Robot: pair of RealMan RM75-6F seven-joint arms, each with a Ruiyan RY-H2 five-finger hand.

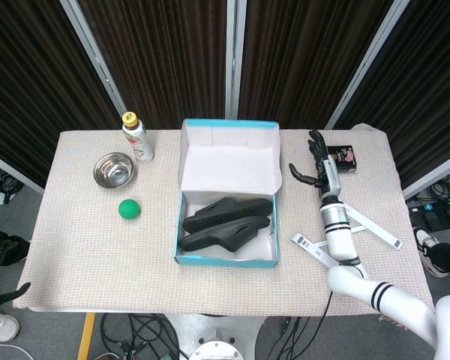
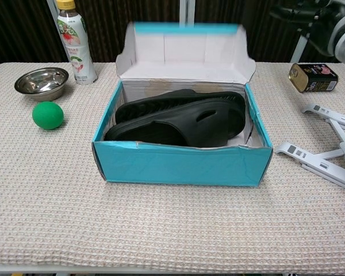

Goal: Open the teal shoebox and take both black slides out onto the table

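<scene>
The teal shoebox [image 1: 225,262] [image 2: 184,164] stands mid-table with its lid [image 1: 229,159] [image 2: 184,49] flipped up and back, white inside showing. Both black slides [image 1: 226,221] [image 2: 184,118] lie inside, one overlapping the other. My right hand [image 1: 322,169] [image 2: 310,14] is raised to the right of the lid, apart from it, with spread fingers and nothing in it. My left hand [image 1: 15,289] shows only as a sliver at the lower left edge of the head view, off the table, so I cannot read its pose.
A drink bottle [image 1: 137,137], a steel bowl [image 1: 114,169] and a green ball [image 1: 129,209] sit left of the box. A small tin [image 1: 340,159] and a white folding stand [image 1: 345,232] lie to its right, close under my right arm.
</scene>
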